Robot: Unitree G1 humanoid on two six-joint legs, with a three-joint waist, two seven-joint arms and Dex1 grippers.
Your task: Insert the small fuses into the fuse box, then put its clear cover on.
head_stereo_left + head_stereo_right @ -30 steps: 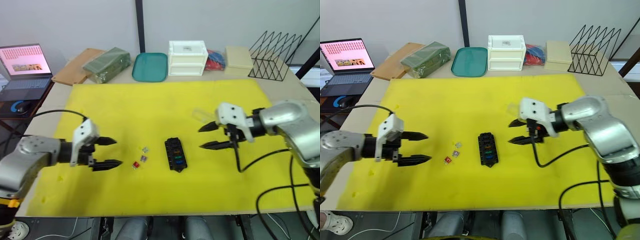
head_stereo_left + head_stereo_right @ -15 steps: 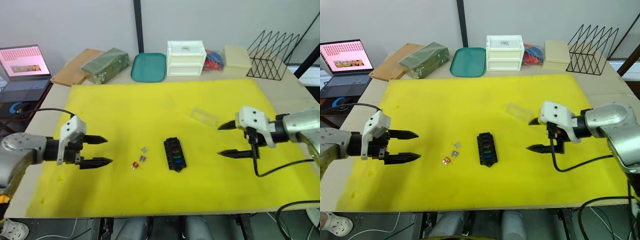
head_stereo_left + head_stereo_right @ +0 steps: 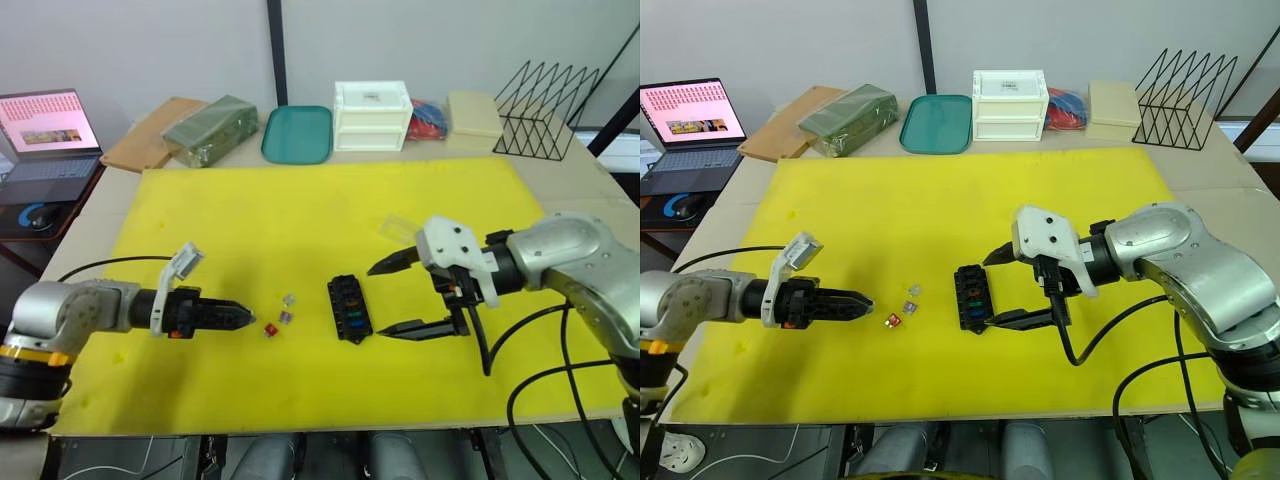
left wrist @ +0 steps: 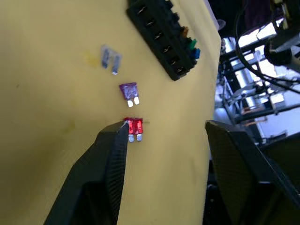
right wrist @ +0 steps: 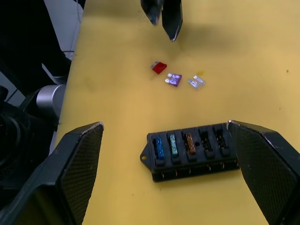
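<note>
The black fuse box [image 3: 349, 308] lies mid-mat with blue, green and brown fuses seated in one row [image 5: 174, 144]. Three loose small fuses lie to its left: red [image 3: 270, 330], purple [image 3: 286, 318] and grey [image 3: 290, 299]. My left gripper [image 3: 248, 317] is low over the mat, open, one fingertip [image 4: 119, 133] right beside the red fuse [image 4: 135, 126]. My right gripper [image 3: 378, 302] is wide open just right of the box, holding nothing, its fingers spanning the box's length. The clear cover [image 3: 398, 227] lies on the mat behind the right gripper.
Along the table's back edge stand a wooden board [image 3: 150, 130], a green pack [image 3: 213, 127], a teal tray [image 3: 298, 133], a white drawer box [image 3: 375, 115], a beige box [image 3: 475, 113] and a wire rack [image 3: 545, 95]; a laptop stands off its left side. Cables trail from both arms.
My left gripper has moved right to the loose fuses and rolled over. My right gripper, which had pulled away to the right, has swung left to the fuse box.
</note>
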